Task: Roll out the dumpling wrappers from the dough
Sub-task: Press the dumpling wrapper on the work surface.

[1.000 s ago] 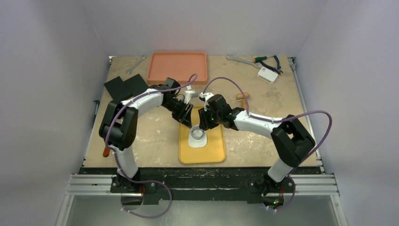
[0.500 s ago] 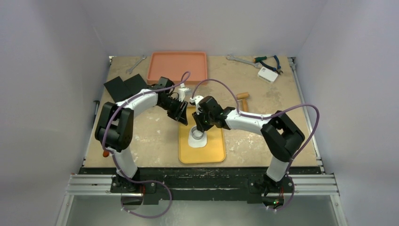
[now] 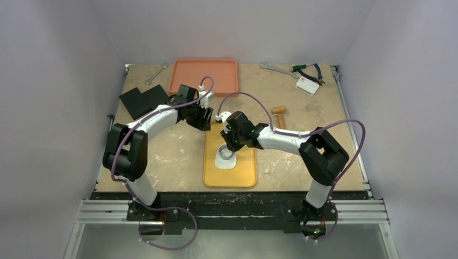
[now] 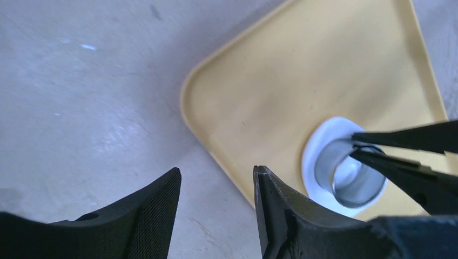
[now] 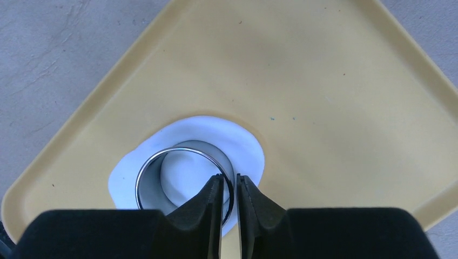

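1. The right end effector (image 5: 229, 182) is clenched on the wall of the metal ring cutter (image 5: 186, 145). One finger is inside the ring and the other outside it.
2. The ring cutter stands upright on a patch of white dough (image 5: 246, 148), which spreads a little past the ring on every side.
3. Inside the ring lies a small round of dough, the dumpling wrapper (image 5: 181, 181). It may already be cut through, but the ring's wall hides its edge, so I cannot tell.
4. The dough lies flat on the yellow tray (image 5: 335, 81), near the tray's middle in the overhead view. The tray sits on the desk (image 3: 173, 156) between the two arms.
5. The left end effector (image 4: 217, 174) is released, its fingers standing apart with nothing between them. It hangs over bare desk just beside the yellow tray's far left corner, clear of the dough and the cutter.
6. An orange tray (image 3: 204, 75) sits at the far edge of the desk, beyond the left end effector.
7. A small wooden tool (image 3: 279, 110) lies on the desk to the right, apart from the yellow tray.
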Robot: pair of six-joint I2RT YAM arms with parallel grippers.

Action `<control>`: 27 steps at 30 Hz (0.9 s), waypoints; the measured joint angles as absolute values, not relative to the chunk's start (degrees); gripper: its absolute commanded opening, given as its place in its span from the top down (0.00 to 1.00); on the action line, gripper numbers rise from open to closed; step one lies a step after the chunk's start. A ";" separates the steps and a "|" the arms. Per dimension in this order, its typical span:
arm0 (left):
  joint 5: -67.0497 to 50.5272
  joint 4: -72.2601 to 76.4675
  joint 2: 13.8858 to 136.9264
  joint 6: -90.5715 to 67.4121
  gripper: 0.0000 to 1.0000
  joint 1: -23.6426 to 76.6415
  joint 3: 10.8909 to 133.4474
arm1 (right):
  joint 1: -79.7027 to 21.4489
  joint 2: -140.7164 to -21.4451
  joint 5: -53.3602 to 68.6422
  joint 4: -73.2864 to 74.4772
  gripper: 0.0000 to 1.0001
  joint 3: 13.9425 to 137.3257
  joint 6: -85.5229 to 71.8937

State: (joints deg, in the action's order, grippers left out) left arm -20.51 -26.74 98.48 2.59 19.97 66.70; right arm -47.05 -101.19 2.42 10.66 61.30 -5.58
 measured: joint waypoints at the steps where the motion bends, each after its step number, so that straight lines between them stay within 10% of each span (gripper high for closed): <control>1: -19.22 -25.65 98.43 2.50 0.48 20.10 66.87 | -47.09 -101.19 2.37 11.00 0.78 61.49 -5.32; 17: -6.61 -17.17 107.98 5.23 0.53 25.58 69.73 | -47.35 -99.57 2.11 11.57 0.84 62.59 -3.42; 27: -5.04 -15.77 111.35 4.43 0.90 25.85 72.18 | -47.35 -99.59 2.48 10.74 0.94 62.28 -2.55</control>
State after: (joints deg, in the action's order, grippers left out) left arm -5.04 -15.77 111.35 4.43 25.85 72.18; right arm -47.35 -99.59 2.48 10.74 62.28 -2.55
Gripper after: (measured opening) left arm 0.230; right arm 0.104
